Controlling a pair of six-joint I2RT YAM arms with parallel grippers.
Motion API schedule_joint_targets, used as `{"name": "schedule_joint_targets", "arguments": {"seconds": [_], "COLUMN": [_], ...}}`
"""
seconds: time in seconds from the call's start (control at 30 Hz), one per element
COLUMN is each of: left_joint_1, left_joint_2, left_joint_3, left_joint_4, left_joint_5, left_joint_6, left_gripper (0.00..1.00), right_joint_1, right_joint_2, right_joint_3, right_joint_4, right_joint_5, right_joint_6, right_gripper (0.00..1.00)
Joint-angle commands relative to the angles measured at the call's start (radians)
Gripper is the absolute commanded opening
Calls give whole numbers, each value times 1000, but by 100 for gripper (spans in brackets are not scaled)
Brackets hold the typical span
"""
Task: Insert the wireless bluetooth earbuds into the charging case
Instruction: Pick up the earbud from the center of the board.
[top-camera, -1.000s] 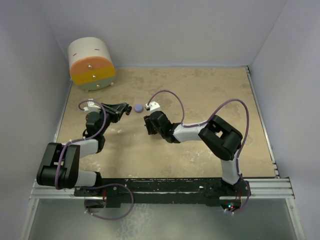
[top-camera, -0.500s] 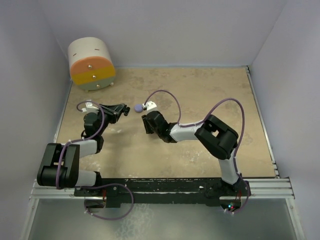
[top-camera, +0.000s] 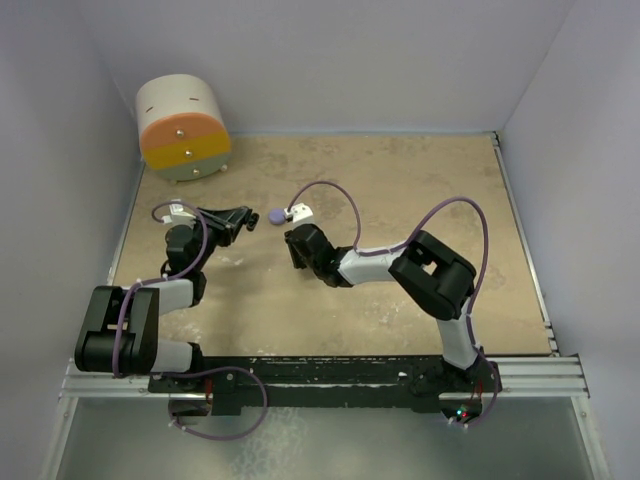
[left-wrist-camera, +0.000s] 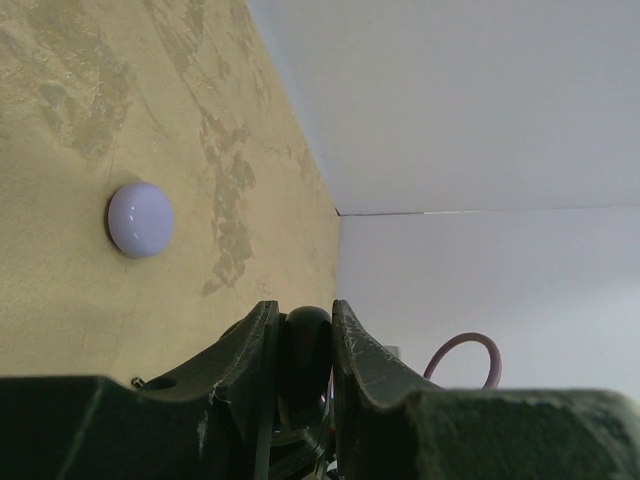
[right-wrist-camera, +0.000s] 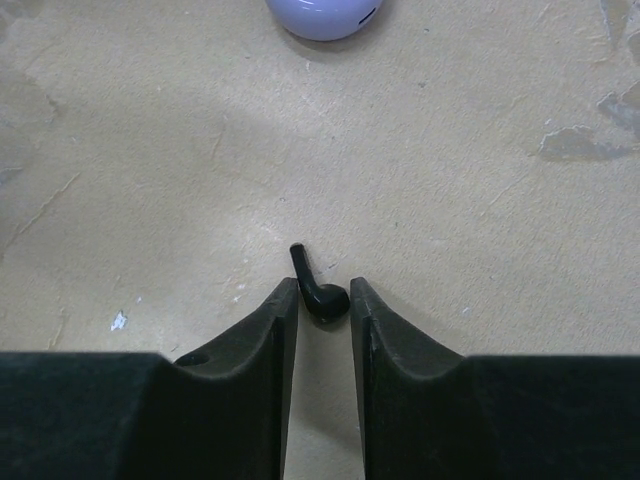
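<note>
Noting R gripper (right-wrist-camera: 324, 290) low over tan table (right-wrist-camera: 480, 200), fingers (right-wrist-camera: 272, 340) w/ only a narrow gap between them. Black earbud (right-wrist-camera: 322, 298) lies on the table right at the tips: bulb end sits between the two tips, stem points fwd and slightly left, clear of the gap. Bulb appears to touch at least one tip. Cannot tell whether this claw is actually clenched on the bud or only flanking it.

Ahead of the R tips, apart from the bud, sits lavender round case (right-wrist-camera: 322, 15), cut off by the top edge of the R wrist view. Smooth dome, small dark mark on its right side.

L gripper (left-wrist-camera: 300, 312): fingers nearly together, clenched on a small glossy black piece (left-wrist-camera: 305, 335) wedged between them. Too little of it shows to tell bud vs. smth else. L wrist view also shows the lavender case resting on the table, ahead of the tips and off to one side, not touching them.

Top view: both claws converge at mid-left of the table w/ the case between them. L tips are just beside it on its left; R claw is near, below and to its right. White drum w/ orange-yellow face (top-camera: 182, 128) stands in the far-left corner, well apart from the arms and case.
</note>
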Motion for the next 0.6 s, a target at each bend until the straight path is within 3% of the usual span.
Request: {"name": "schedule_joint_targets", "arguments": {"seconds": [0.0, 0.23, 0.57], "left_joint_1": [10, 12, 13], "left_joint_2": [2, 3, 18], "left_joint_3": [-11, -16, -19], "left_joint_4": [68, 70, 71], "left_joint_5": [16, 17, 25], "left_joint_6": [4, 4, 11], "left_gripper": [0, 0, 0], "right_joint_1": [7, 8, 8], "right_joint_2": [31, 32, -38], "right_joint_3": [6, 10, 21], "right_joint_4": [-67, -72, -120], "right_joint_5": [23, 32, 34], "right_joint_6": [12, 6, -24], "right_gripper": [28, 16, 12]}}
